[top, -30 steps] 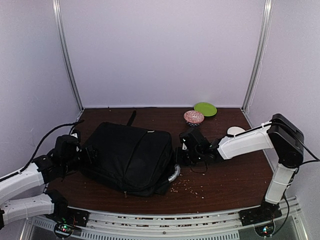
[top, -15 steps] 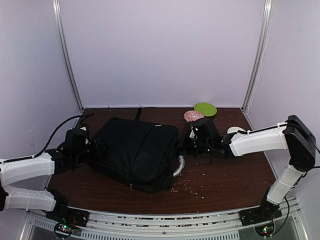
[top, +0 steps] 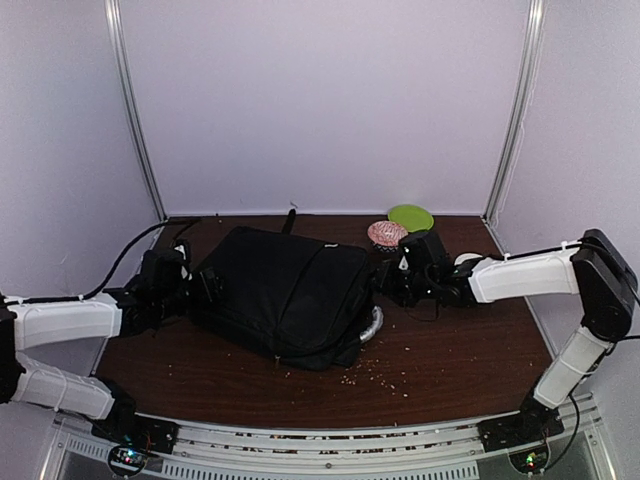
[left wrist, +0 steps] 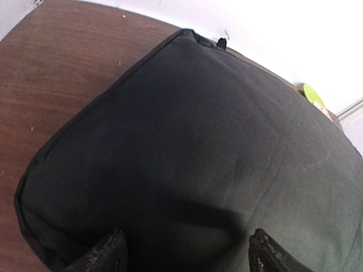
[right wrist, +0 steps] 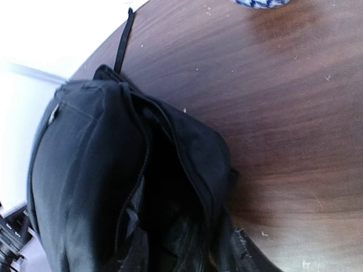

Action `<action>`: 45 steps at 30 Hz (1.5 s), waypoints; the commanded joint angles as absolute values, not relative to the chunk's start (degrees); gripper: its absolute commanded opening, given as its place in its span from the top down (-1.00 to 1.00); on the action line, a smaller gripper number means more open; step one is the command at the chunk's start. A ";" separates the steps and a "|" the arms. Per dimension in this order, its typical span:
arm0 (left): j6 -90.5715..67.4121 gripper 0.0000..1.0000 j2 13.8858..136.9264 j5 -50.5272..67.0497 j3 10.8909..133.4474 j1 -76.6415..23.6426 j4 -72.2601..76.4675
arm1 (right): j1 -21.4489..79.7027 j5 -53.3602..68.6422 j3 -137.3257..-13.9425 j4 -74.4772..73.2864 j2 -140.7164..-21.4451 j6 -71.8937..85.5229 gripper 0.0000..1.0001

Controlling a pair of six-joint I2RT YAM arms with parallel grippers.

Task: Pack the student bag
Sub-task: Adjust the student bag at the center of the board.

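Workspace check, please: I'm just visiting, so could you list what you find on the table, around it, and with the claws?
Surface: brown wooden table, with crumbs scattered near the front.
Job's things: student bag lying mid-table, zip open at its right end.
Clutter: patterned bowl and green plate at the back.
Claws: left claw at the bag's left end, grip unclear; right claw at the open rim, fingers apart.
Cables: black cable looping off the left arm.
Surroundings: white walls, metal posts in the corners.
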State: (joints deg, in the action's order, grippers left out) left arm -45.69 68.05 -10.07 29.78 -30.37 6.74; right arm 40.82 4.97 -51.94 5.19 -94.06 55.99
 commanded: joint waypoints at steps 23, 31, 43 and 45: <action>-45.43 -0.78 40.01 -14.28 26.56 -27.52 -16.34 | 66.50 -16.48 -37.58 5.71 -69.44 55.84 -0.18; -46.14 -0.87 61.74 -4.92 34.12 -18.65 -3.20 | 55.62 -9.54 -40.99 8.19 -75.20 60.05 -0.21; -46.20 -0.28 77.89 6.38 35.36 -11.95 7.73 | 52.27 -3.67 -42.12 8.96 -77.83 58.56 -0.20; -47.81 0.21 77.88 6.87 33.32 -11.95 9.65 | 51.64 -2.28 -43.64 8.09 -79.08 57.78 -0.19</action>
